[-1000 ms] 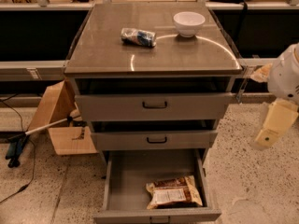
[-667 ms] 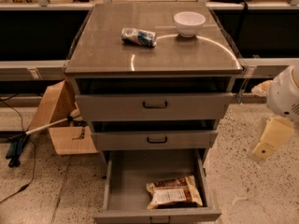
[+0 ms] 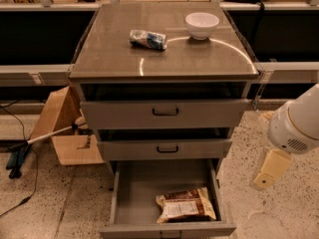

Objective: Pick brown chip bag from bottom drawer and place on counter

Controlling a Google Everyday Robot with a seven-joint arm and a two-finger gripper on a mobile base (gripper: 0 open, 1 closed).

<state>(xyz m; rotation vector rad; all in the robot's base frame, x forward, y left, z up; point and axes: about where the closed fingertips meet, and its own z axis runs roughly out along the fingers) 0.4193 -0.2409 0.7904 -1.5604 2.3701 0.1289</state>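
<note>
brown chip bag [image 3: 185, 204] lies flat at the front right of the open bottom drawer [image 3: 149, 183], label panel up. gripper [image 3: 269, 170] hangs outside the cabinet to the right, higher than the bag and apart from it; it is spread wide open. since the earlier frame it has dropped lower and nearer; the bag is unmoved. the drawer's right wall stands between them. the counter [image 3: 164, 63] carries a blue-and-white packet [image 3: 147, 39] and a white bowl [image 3: 202, 24].
</note>
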